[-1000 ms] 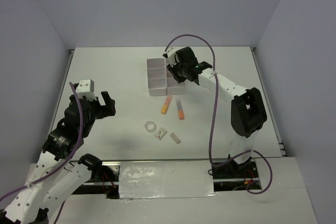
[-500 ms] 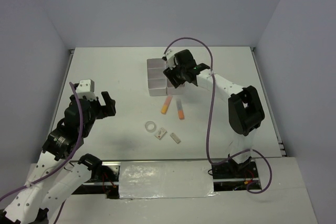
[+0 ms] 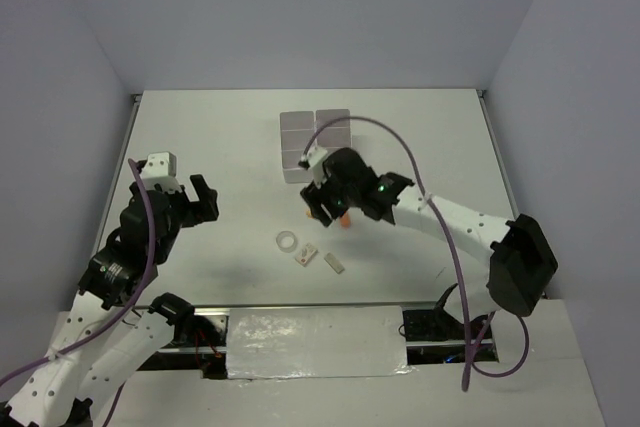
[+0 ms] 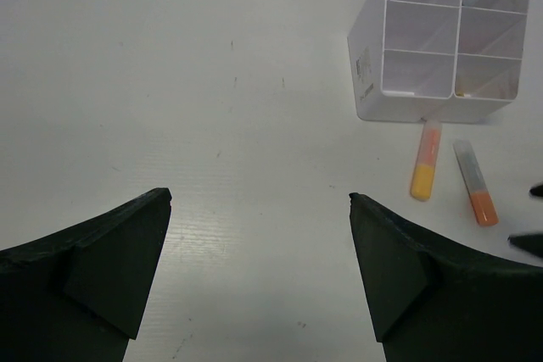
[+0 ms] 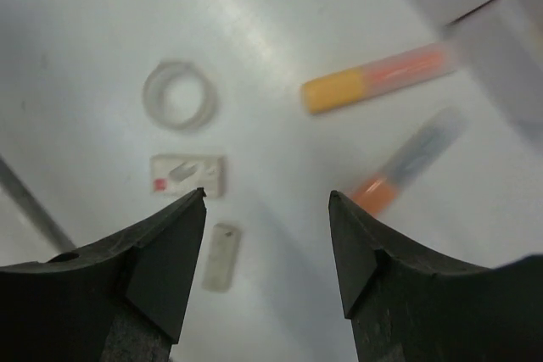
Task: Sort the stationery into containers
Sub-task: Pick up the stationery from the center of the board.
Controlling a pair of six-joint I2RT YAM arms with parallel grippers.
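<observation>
White matte table (image 3: 220, 127), plain grey walls (image 3: 300, 17) around it. Toward the far side, the boxes (image 3: 316, 137) are sitting as one block: six square open cells with thin, stiff white walls.

Loose stationery is lying on the near side of the boxes. The yellow highlighter (image 4: 425, 161) is just off the near wall and the orange highlighter (image 4: 473, 182) is beside it, both flat and not touching. Further out from the boxes are the tape ring (image 5: 179, 95), marked eraser (image 5: 188, 175) and plain eraser (image 5: 221, 256), close together but apart.

Above the highlighters the right gripper (image 5: 267, 197) is hovering with its fingers spread and nothing between them. Well to the left of the boxes the left gripper (image 4: 259, 201) is hanging, also spread wide and empty.

Handling guess: everything is looking light and rigid.
- **Highlighters:** smooth plastic cylinders, likely rolling if nudged. I'm suggesting a pinch across the barrel at mid-length.
- **Tape ring:** thin, clear and glossy, probably flexing a bit. Pinching one wall with a finger inside the hole is looking safer than squeezing across it.
- **Erasers:** small flat blocks, rubbery so grippy, but sitting low on the table. I'm suggesting a grip across the short width.

Right wrist view is blurring the highlighters, so cap ends are hard to read there.
</observation>
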